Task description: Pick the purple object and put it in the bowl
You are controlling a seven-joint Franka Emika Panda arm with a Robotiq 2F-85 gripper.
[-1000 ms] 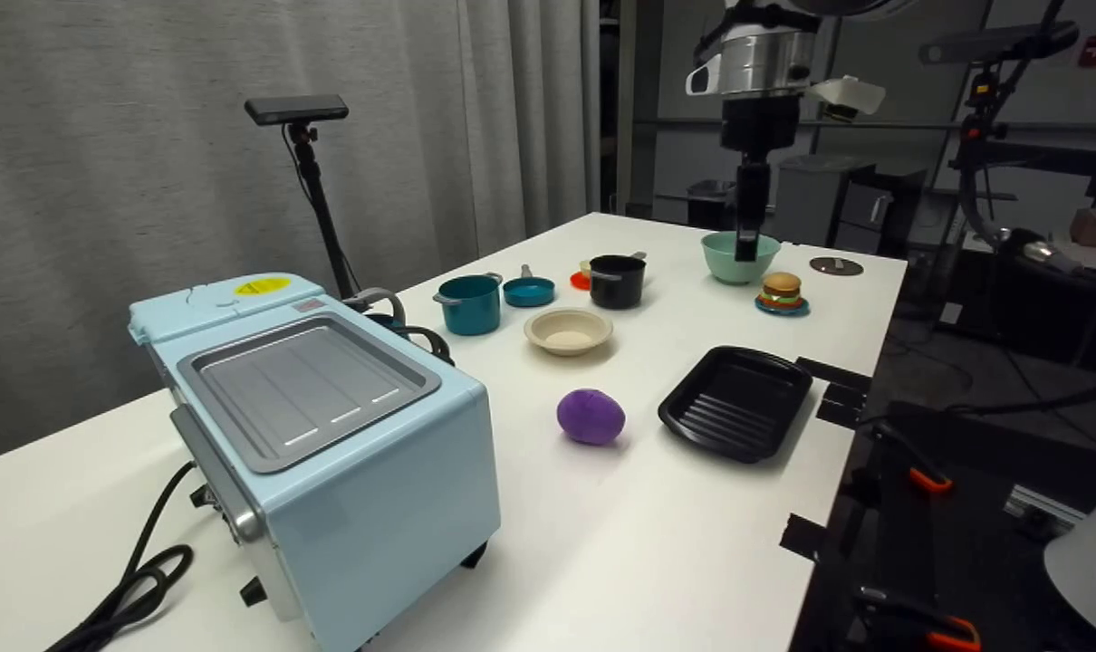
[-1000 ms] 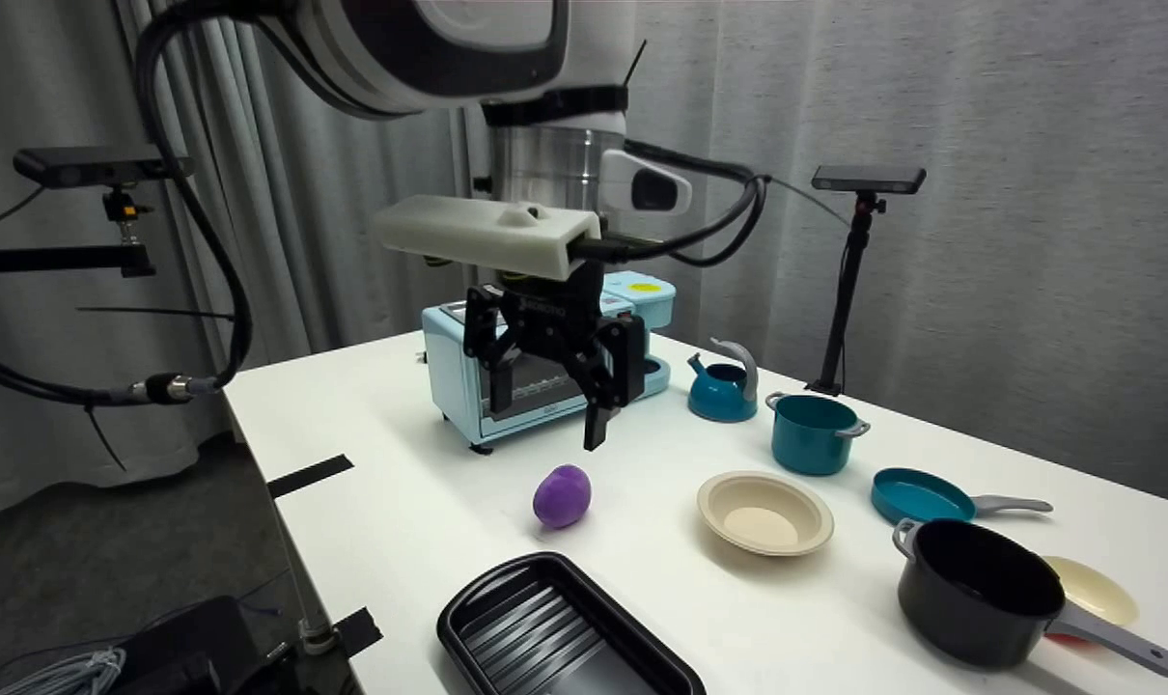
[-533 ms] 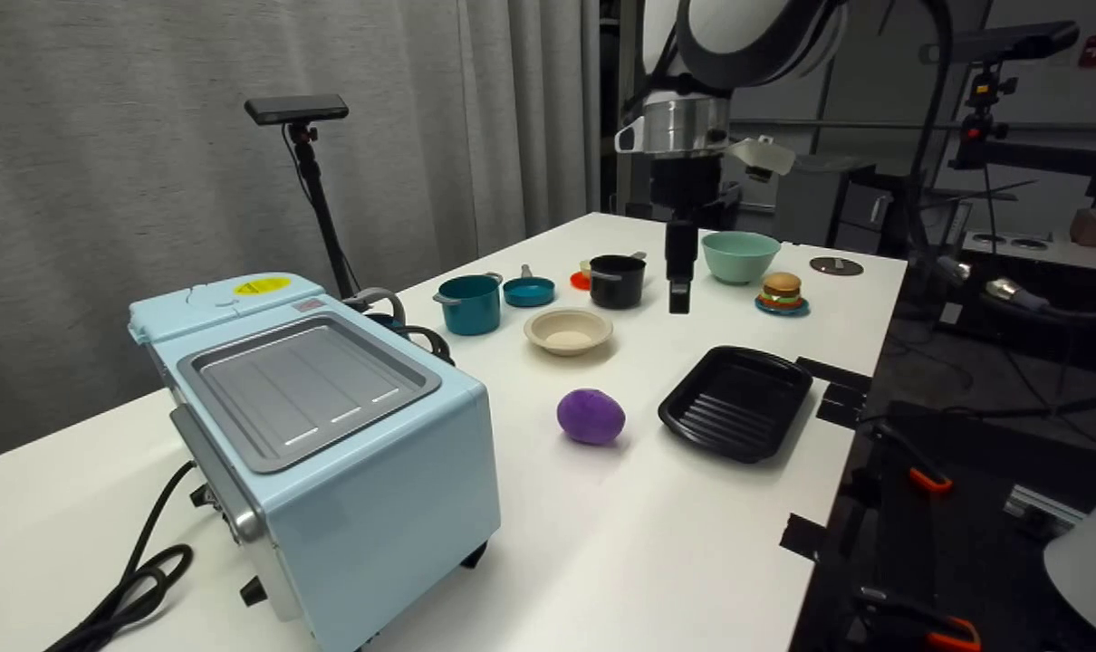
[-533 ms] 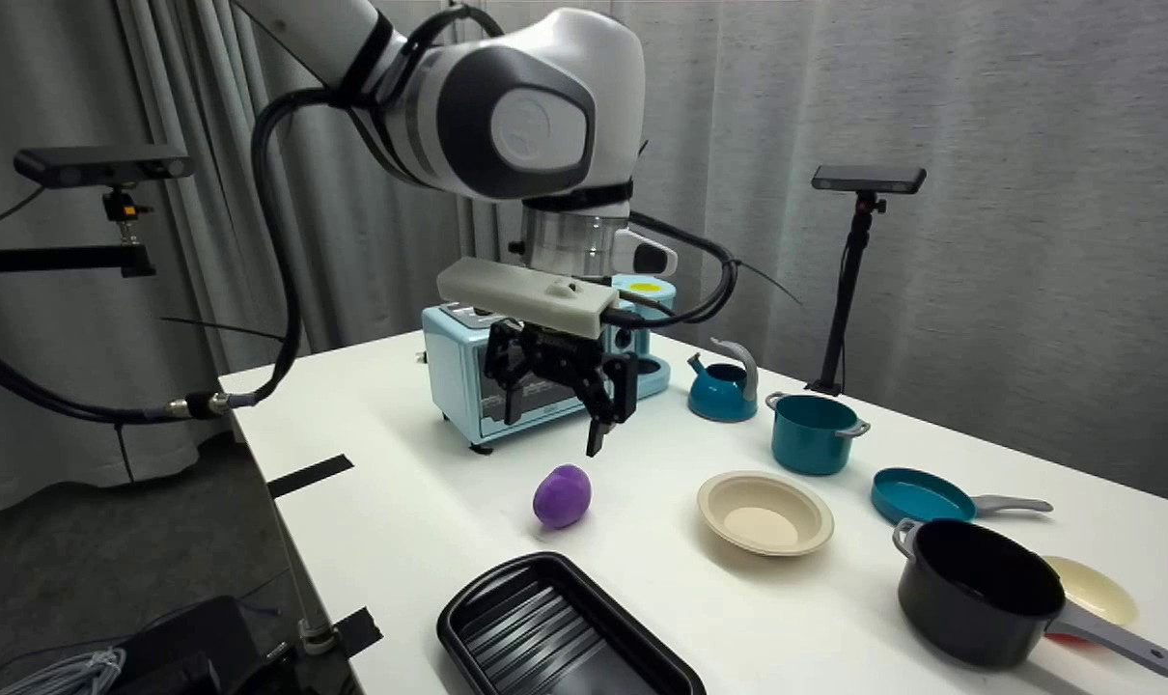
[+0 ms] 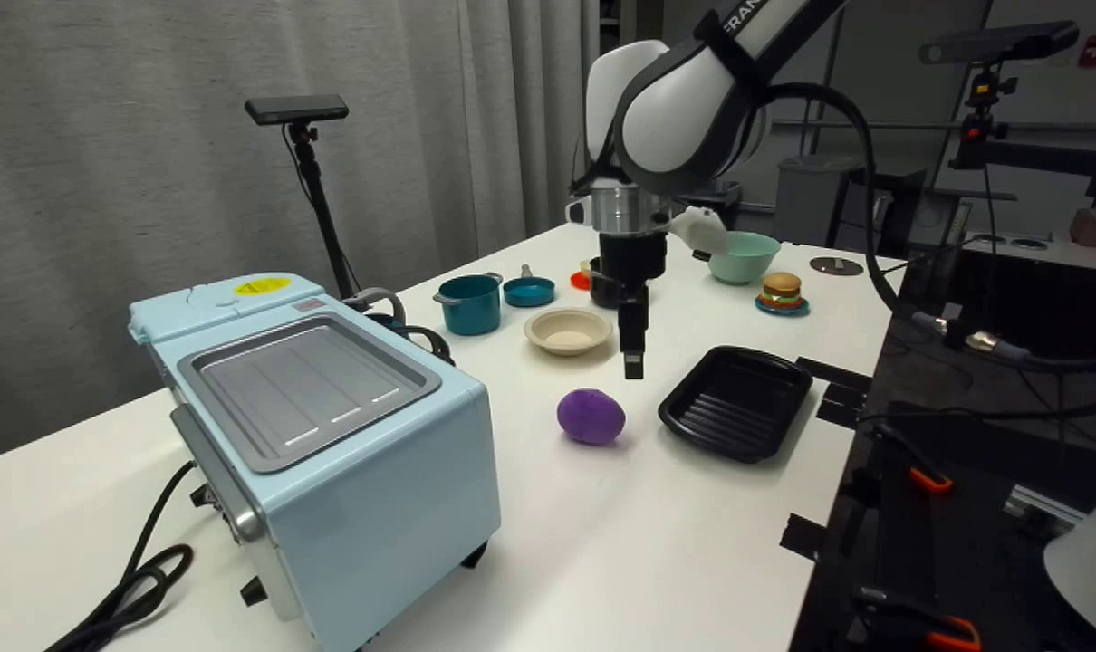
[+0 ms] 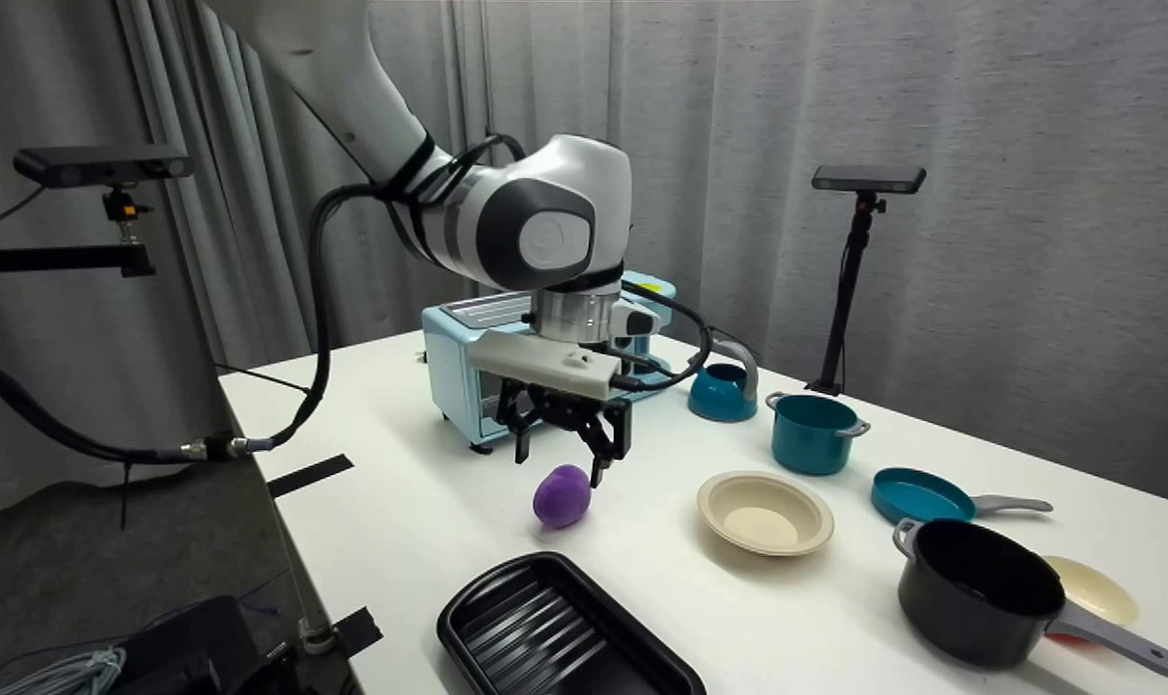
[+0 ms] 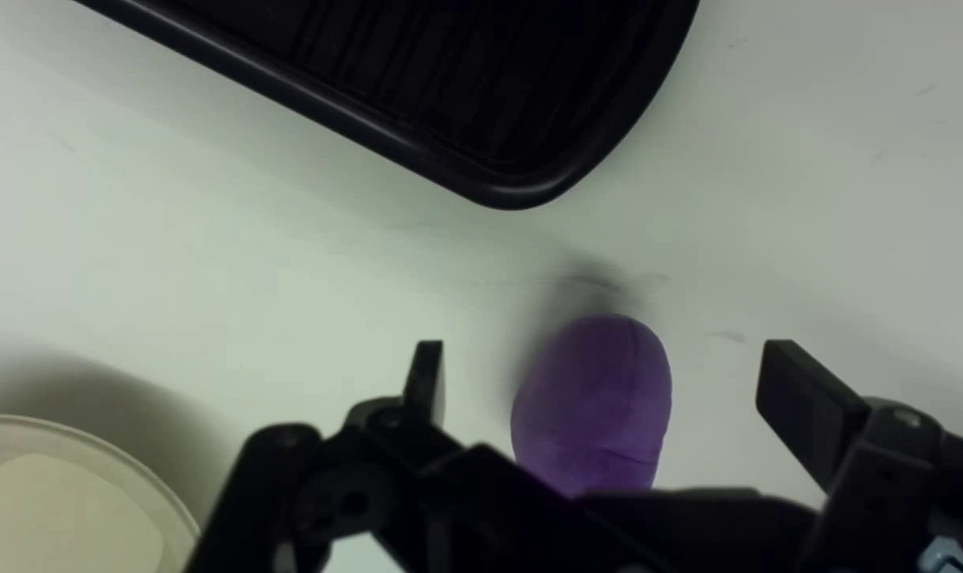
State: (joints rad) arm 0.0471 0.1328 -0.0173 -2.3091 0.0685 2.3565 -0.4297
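Observation:
The purple object [image 5: 591, 417] is a small rounded lump lying on the white table in both exterior views [image 6: 562, 496]. The cream bowl [image 5: 569, 333] stands apart from it on the table and looks empty; it also shows in the other exterior picture [image 6: 763, 529] and at the lower left of the wrist view [image 7: 60, 517]. My gripper [image 6: 559, 470] is open and points down, a little above the purple object. In the wrist view the gripper [image 7: 605, 350] has the purple object [image 7: 597, 398] between its spread fingers, touching neither; the object's near end is hidden by the gripper.
A black ridged tray [image 5: 738, 407] lies close to the purple object. A light blue toaster oven [image 5: 394, 507] stands on its opposite side. A teal pot [image 6: 816, 434], a teal pan [image 6: 922, 497], a black pot [image 6: 980, 594] and a mint bowl [image 5: 743, 261] stand farther off.
My gripper has come down and across the table toward the purple object, staying open. The purple object, bowl and other things have not moved.

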